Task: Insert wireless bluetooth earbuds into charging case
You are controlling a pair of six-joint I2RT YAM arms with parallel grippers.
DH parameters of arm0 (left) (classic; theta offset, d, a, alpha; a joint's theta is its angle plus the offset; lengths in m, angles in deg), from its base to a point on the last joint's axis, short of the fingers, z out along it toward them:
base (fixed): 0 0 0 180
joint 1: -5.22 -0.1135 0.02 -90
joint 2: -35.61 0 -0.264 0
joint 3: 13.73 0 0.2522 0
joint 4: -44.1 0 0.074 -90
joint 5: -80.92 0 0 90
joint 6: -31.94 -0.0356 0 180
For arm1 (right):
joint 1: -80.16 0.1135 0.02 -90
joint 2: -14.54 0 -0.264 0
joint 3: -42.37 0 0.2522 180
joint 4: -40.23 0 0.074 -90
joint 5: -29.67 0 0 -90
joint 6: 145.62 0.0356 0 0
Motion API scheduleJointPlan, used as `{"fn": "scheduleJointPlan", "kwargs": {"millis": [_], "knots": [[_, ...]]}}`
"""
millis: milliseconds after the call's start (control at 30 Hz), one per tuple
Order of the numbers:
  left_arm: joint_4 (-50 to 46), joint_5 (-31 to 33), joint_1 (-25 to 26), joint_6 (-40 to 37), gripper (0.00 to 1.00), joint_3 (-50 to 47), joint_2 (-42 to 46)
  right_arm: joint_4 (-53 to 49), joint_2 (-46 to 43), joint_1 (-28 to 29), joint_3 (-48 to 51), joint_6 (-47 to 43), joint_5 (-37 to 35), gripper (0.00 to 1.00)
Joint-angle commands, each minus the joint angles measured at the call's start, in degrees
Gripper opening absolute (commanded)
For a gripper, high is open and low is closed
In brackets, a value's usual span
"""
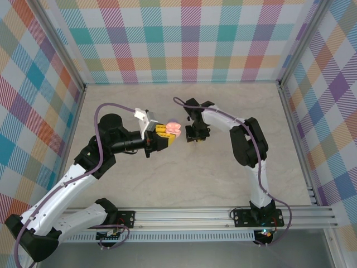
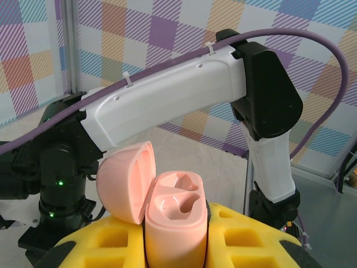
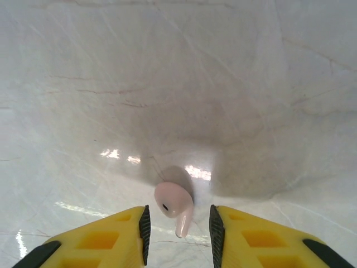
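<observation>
Pink earbud (image 3: 170, 202) between right hand's (image 3: 179, 219) fingers (image 3: 109, 237)

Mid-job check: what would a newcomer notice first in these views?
The open pink charging case stands out, lid flipped back and both sockets empty, clamped upright in the left gripper near the middle of the table. Next comes a single pale pink earbud lying on the table between the open fingers of the right gripper, with a gap on each side.
</observation>
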Motion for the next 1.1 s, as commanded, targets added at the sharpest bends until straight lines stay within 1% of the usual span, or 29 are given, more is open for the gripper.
{"fn": "scheduleJointPlan", "kwargs": {"millis": [0,300,467,700,1067], "knots": [[1.8,-0.2,0.1,0.5,0.13,-0.7,0.0,-2.0,1.9,0.6,-2.5,0.9,-0.8,0.35],[1.4,-0.1,0.1,0.4,0.13,-1.0,0.6,-5.0,4.4,1.7,-5.4,0.4,-3.3,0.34],[1.4,0.1,0.1,0.4,0.13,-1.2,0.8,-5.6,5.4,2.0,-6.4,0.0,-3.2,0.34],[1.4,0.2,0.1,0.4,0.13,-1.3,1.0,-6.6,7.0,2.6,-7.2,0.1,-4.8,0.33],[1.2,0.3,0.1,0.4,0.13,-1.3,0.9,-7.1,8.7,2.8,-7.3,0.5,-5.8,0.29]]}}
